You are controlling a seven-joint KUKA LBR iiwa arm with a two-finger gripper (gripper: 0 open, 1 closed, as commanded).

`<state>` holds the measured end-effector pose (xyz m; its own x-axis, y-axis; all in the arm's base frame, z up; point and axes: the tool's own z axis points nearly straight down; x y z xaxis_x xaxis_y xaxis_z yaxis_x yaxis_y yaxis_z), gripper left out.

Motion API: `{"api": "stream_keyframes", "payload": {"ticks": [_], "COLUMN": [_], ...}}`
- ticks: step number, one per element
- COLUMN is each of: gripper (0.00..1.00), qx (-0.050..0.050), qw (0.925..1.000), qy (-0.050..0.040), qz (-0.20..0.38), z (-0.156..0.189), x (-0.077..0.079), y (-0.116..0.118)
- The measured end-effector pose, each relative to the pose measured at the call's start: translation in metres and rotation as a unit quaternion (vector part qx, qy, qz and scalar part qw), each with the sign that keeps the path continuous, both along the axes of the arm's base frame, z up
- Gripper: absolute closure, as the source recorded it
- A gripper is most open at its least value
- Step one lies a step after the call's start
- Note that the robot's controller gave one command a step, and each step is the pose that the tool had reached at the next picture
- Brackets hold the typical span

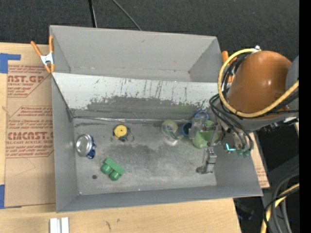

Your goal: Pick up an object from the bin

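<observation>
My gripper (209, 161) is low over the bin floor at the right side, near the right wall. Just above it in the view lies a light green object (200, 139), close to the gripper but not seen inside it. A small blue item (187, 128) and a clear, round, cup-like thing (170, 129) lie to the left of the green object. Nothing is seen held.
Further left on the floor are a yellow round disc (120, 131), a silver can with blue on it (84, 145) and a green double-knob block (112, 169). The arm with its orange cover and cables stands over the right rim.
</observation>
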<state>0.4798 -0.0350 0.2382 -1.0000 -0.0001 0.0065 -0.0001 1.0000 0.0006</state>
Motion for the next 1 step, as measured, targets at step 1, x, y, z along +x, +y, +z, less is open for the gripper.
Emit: {"api": "stream_keyframes", "payload": {"ticks": [1], "gripper": [0.0], "qx": [0.0], "qw": [0.994], "qy": [-0.0025], "qz": [-0.109], "z": [-0.1332], "x": [0.0882], "y": [-0.0073]}}
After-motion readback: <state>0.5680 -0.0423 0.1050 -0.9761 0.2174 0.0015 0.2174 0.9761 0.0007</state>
